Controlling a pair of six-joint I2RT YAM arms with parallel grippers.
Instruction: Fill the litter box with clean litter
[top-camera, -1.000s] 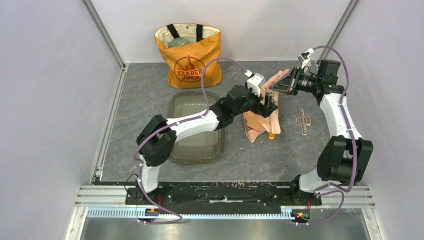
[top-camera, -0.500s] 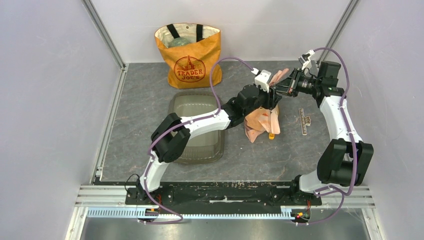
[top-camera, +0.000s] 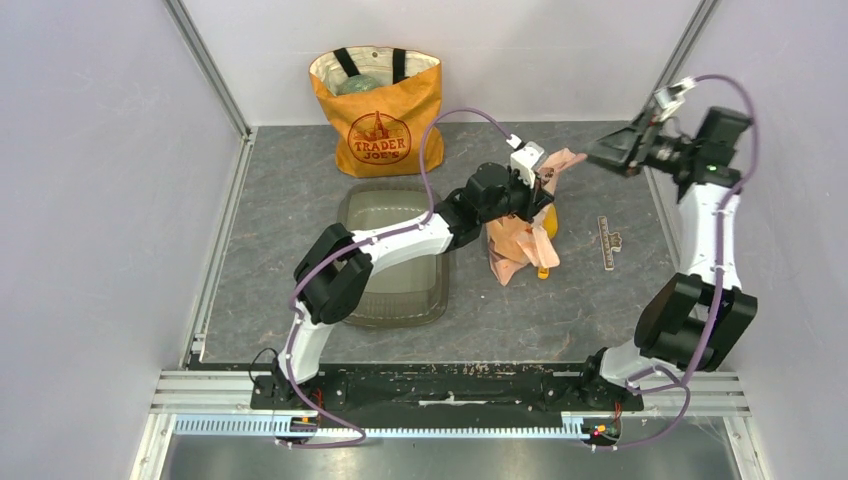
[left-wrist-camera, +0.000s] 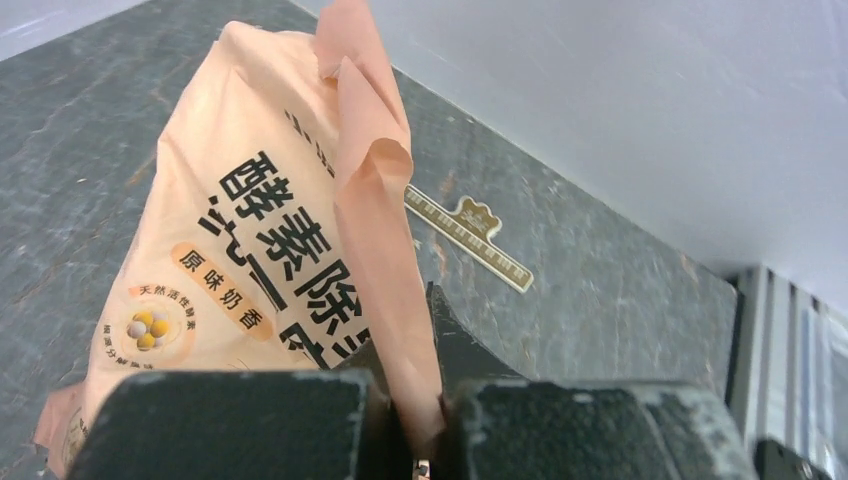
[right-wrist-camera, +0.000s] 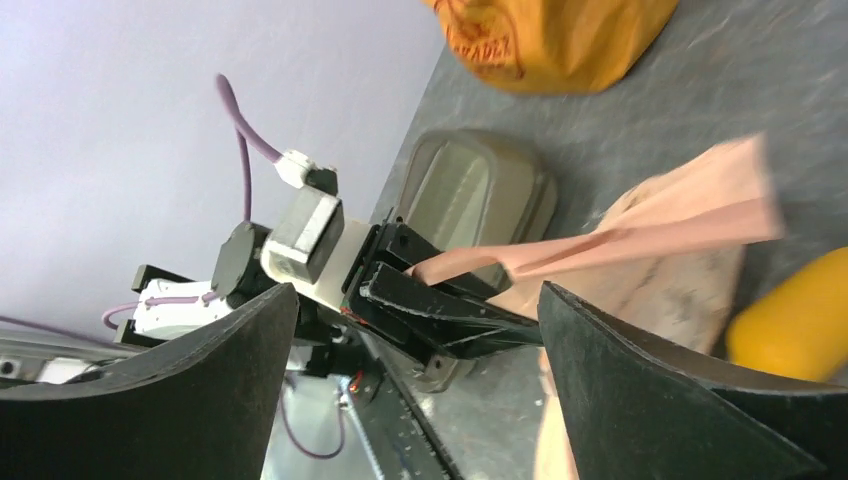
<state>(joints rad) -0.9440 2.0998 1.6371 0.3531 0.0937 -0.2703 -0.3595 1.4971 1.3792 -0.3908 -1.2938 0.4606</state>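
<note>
While the left claw (left-wrist-camera: 415, 405) is pressed tight on the folded top flap of the pink bag (left-wrist-camera: 250, 250), holding that end up, the rest of the bag sags down to the counter (top-camera: 290, 200) with its printed side facing the left wrist cam. The right claw (top-camera: 612, 152) is up near the right wall, fingers spread wide with nothing between them, close to the bag and pointed back toward it. The litter box (top-camera: 352, 215) sits flat on the counter just left of the bag, and the left arm reaches across over its right side. From the top view I can't really tell what's in the tray, it just looks smoky and see-through. An orange scoop (right-wrist-camera: 790, 315) pokes out right beside the bag on its right side, touching it as far as I can see. A thin ruler-looking strip (top-camera: 607, 243) lies flat on the counter further right, apart from the bag. At the back wall there's an orange tote (top-camera: 378, 95) standing upright, just behind the litter box.
</note>
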